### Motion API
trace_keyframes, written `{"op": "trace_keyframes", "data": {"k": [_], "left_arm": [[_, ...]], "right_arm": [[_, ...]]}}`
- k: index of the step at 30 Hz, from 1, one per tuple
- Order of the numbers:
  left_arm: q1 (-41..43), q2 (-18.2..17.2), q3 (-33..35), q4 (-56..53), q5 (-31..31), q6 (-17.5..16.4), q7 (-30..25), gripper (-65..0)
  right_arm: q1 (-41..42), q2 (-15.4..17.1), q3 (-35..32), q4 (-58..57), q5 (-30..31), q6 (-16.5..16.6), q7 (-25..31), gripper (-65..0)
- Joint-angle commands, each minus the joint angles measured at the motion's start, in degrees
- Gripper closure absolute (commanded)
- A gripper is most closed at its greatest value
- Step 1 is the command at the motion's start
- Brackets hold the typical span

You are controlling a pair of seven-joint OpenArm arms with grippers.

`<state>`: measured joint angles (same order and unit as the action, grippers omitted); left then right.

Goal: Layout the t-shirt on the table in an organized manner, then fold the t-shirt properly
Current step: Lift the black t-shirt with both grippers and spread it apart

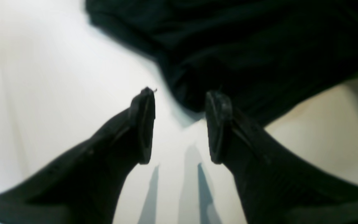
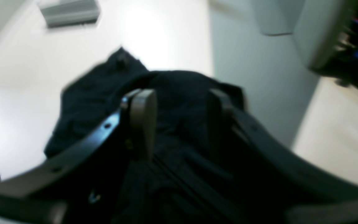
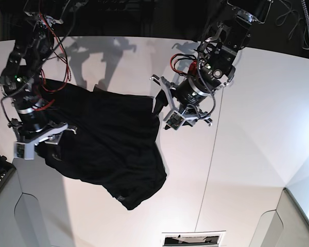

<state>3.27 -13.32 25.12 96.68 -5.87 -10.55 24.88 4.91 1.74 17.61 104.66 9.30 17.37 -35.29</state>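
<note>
Black fabric of the t-shirt (image 3: 105, 146) lies rumpled on the white table (image 3: 252, 113), left of the thin dark seam line (image 3: 212, 141) in the base view. The left gripper (image 1: 180, 124) hangs with its jaws apart above bare tabletop just beside the shirt's edge, holding nothing. The right gripper (image 2: 182, 124) sits over the opposite side of the garment, its fingers (image 2: 141, 121) spread with cloth between and below them; the blur leaves it unclear whether they touch the fabric. A small tag (image 3: 121, 197) shows near the hem.
</note>
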Motion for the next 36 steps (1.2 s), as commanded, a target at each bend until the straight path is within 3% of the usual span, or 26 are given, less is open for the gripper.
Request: {"op": "trace_keyframes", "data": {"k": [1, 3, 7, 13, 18, 21, 23, 27, 36], "left_arm": [[-1.09, 1.05, 0.96, -0.72, 1.14, 0.22, -1.11, -29.7], [-2.27, 2.8, 2.75, -4.57, 3.54, 0.26, -1.31, -29.7], [-3.76, 5.01, 4.22, -9.97, 6.19, 2.71, -2.67, -29.7], [-3.89, 5.05, 4.22, -10.29, 7.02, 4.94, -2.75, -29.7], [-3.72, 4.87, 4.22, -10.29, 9.86, 11.15, -1.27, -29.7], [-2.91, 4.42, 4.22, -10.27, 11.98, 11.61, -1.2, -29.7], [-2.58, 3.85, 4.22, -10.27, 11.91, 11.58, -1.07, -29.7], [-1.99, 3.67, 4.15, -10.27, 11.93, 11.61, -0.2, -29.7], [-1.81, -0.24, 4.15, -10.27, 11.93, 11.63, 0.85, -29.7]], "right_arm": [[1.64, 0.39, -1.49, -1.7, -2.05, -0.5, 2.34, -27.0], [3.26, 0.9, -4.59, -7.74, -6.1, -0.72, 5.09, -27.0], [5.86, 3.06, -9.42, -18.6, -8.13, -1.22, 7.82, -27.0], [6.51, 5.01, -10.78, -28.79, -12.04, -6.56, 12.39, -27.0], [6.38, 6.56, -10.78, -31.74, -12.11, -7.1, 12.37, -26.9], [6.21, 7.17, -10.75, -31.63, -12.07, -7.13, 12.41, -26.7], [6.23, 7.13, -10.78, -31.43, -12.09, -7.1, 12.87, -22.5], [6.21, 7.13, -10.78, -30.27, -11.89, -7.1, 13.0, 0.0], [6.21, 7.15, -10.32, -21.4, -11.89, -7.1, 9.92, 0.0]]}}
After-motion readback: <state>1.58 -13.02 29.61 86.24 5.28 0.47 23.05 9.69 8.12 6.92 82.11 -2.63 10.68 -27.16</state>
